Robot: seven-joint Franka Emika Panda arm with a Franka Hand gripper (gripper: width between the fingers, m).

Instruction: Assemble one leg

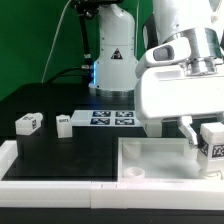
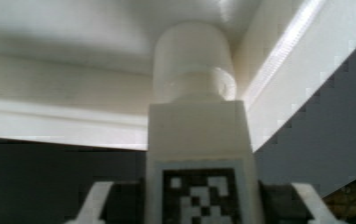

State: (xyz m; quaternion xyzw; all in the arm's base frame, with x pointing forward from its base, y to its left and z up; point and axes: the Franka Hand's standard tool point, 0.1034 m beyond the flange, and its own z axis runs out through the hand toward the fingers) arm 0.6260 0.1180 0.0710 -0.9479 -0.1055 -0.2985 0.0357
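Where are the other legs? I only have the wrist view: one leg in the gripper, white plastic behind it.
Observer: A loose leg and a second loose leg lie on the black table, at the exterior view's left.
Operator: What is the white plastic?
Observer: The tray; the gripper holds the held leg over its end at the exterior view's right.
Operator: Anything between them?
Observer: The marker board, flat on the table, farther from the exterior camera than the tray.

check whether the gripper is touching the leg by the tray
Touching. The wrist view shows the leg pinched between the two fingers of the gripper, with no gap on either side.
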